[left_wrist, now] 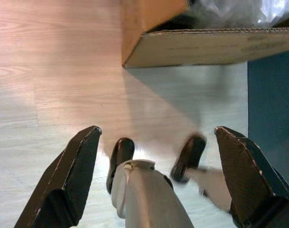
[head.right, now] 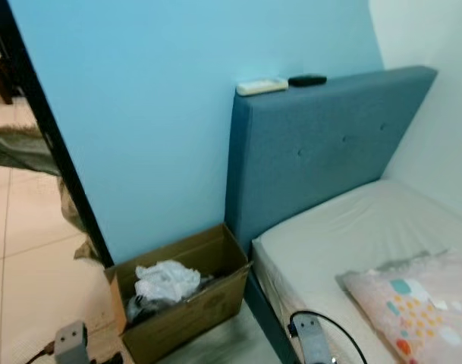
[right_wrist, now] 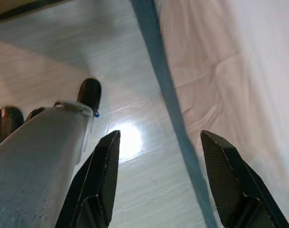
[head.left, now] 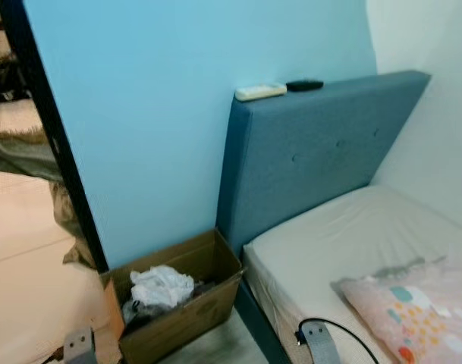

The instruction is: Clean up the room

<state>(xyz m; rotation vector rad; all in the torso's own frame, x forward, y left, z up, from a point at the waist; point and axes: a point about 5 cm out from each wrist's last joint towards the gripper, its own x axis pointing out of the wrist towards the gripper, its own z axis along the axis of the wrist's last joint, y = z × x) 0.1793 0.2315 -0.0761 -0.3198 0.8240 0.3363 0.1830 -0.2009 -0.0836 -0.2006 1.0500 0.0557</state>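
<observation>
While both arms hang low, nothing is in hand, so I judge this a search step. From the head views, a box (head.left: 187, 303) holding crumpled white waste (head.left: 161, 285) stands on the floor beside the bed (head.left: 344, 243). Two remotes (head.left: 261, 92) lie on the headboard (head.left: 314, 152), and a pillow (head.left: 413, 307) on the mattress. Next comes choosing an item and stepping nearer; the way to the box is clear.

Left wrist: left gripper (left_wrist: 158, 180) spread open, empty, above bare floor near the box corner (left_wrist: 135, 52).

Right wrist: right gripper (right_wrist: 158, 185) open, empty, over the bed edge (right_wrist: 168, 95).
</observation>
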